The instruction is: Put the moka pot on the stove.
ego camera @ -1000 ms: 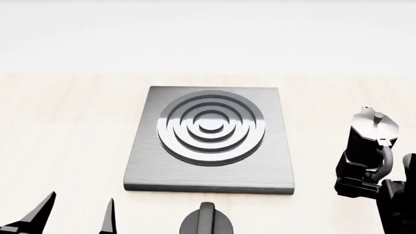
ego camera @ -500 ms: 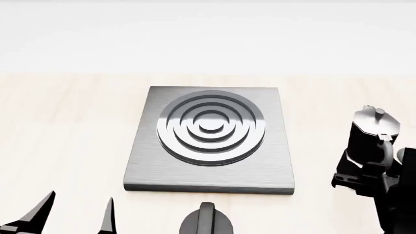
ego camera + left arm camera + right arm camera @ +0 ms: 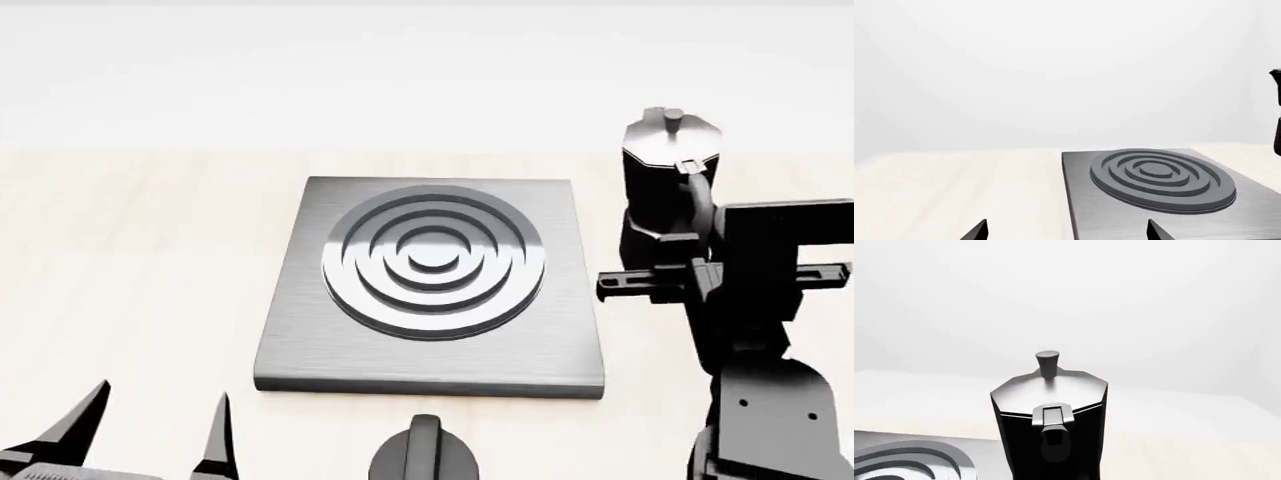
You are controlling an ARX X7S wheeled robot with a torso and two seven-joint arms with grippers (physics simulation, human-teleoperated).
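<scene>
Moka pot (image 3: 671,170) clamped in right jaws (by its handle), left jaws apart — beside stove (image 3: 427,350).

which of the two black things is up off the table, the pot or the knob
The moka pot, carried by the right gripper beside the stove; the ridged knob sits low at the stove's near edge.

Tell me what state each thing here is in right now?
Moka pot: upright, lid shut, held up beside the stove, not on it.
Stove: flat on the table, nothing on it.
Knob: in front of the stove, untouched.
Right gripper: shut on the pot.
Left gripper: fingers open, empty.
</scene>
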